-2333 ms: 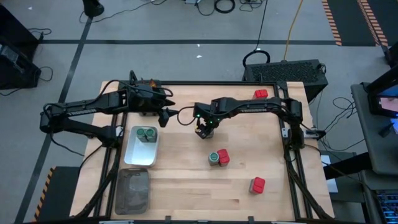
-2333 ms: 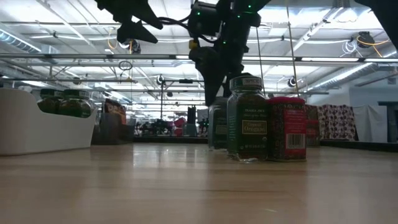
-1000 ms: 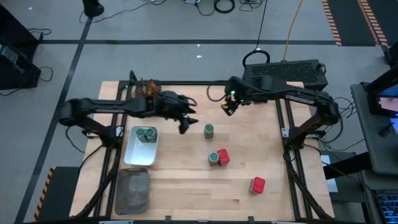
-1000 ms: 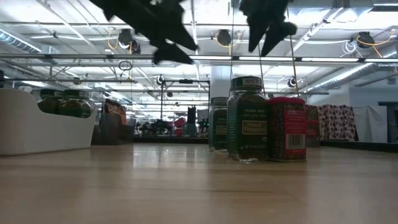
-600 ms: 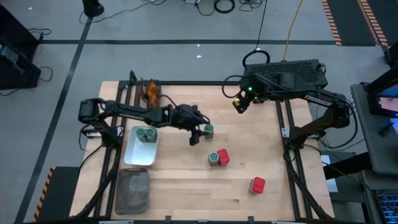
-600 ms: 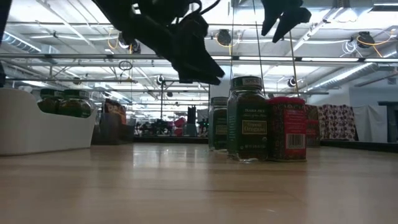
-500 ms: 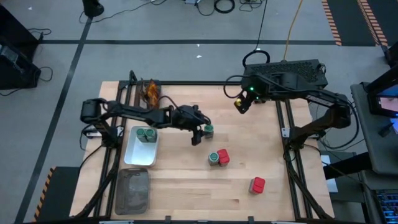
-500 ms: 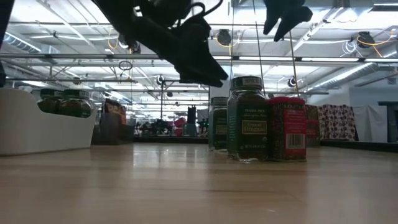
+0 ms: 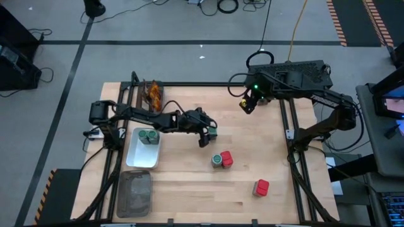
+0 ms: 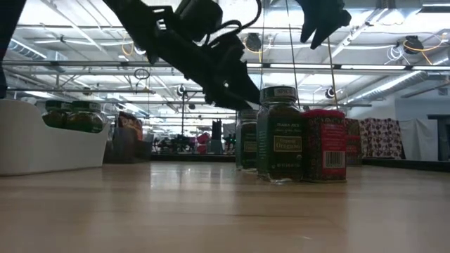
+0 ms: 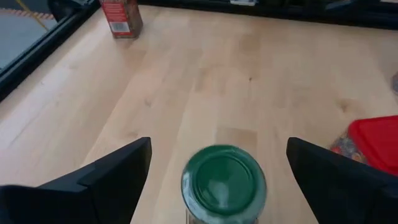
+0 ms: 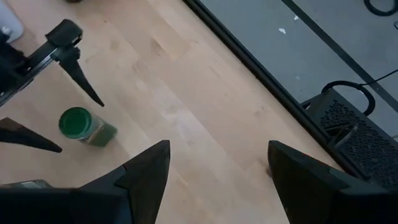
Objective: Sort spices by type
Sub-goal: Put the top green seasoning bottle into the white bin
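Your white tray [image 9: 136,159]: two green-lidded jars inside. Your left gripper [image 9: 208,135]: mid-table, fingers spread either side of a lone green-lidded jar [image 11: 224,182], not touching. Your right gripper [image 9: 245,105]: far edge, fingers apart, empty. Red-lidded spice jars [image 9: 226,158] lie nearer.
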`<move>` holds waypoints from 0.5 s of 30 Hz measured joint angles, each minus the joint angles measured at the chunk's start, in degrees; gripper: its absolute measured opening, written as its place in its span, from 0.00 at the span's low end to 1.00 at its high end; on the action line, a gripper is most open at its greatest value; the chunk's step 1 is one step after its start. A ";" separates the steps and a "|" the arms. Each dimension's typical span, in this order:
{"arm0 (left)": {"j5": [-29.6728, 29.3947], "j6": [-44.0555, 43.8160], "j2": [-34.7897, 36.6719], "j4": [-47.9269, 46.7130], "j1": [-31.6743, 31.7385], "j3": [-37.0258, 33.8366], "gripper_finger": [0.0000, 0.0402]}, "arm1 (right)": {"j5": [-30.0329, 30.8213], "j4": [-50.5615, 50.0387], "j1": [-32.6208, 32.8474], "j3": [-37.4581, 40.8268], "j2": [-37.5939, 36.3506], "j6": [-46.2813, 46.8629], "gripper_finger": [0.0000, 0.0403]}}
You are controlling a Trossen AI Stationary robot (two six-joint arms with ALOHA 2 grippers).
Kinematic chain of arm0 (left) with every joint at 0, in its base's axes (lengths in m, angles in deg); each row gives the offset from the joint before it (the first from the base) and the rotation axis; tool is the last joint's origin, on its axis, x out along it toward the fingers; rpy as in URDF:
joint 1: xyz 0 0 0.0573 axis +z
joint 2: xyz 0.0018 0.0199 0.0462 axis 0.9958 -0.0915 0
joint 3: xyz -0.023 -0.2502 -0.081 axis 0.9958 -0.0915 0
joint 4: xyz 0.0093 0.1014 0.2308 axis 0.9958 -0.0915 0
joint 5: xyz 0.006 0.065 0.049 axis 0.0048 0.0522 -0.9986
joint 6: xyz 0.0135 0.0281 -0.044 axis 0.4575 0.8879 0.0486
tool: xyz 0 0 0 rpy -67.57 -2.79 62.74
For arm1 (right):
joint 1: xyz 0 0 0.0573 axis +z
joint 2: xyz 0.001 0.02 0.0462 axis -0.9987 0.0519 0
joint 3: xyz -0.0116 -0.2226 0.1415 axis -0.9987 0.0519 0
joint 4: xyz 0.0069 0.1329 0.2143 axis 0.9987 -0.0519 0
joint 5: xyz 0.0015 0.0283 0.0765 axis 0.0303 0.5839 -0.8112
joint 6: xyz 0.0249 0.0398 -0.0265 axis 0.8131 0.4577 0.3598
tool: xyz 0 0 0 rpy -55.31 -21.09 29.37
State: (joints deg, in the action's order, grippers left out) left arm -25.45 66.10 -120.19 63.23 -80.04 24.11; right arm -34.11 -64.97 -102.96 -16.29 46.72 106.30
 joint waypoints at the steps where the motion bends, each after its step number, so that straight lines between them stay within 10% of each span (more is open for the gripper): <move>1: -0.08 -0.02 -0.46 0.39 -0.07 0.02 0.94 | -0.02 0.00 -0.35 0.00 0.02 -0.08 0.63; 15: -0.11 -0.09 -3.56 1.67 -0.31 0.02 0.94 | -0.22 0.00 -2.96 0.00 0.02 -0.62 0.63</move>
State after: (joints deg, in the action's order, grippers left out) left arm -25.56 66.02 -123.75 64.90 -80.35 24.14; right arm -34.33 -64.97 -105.92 -16.29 46.74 105.68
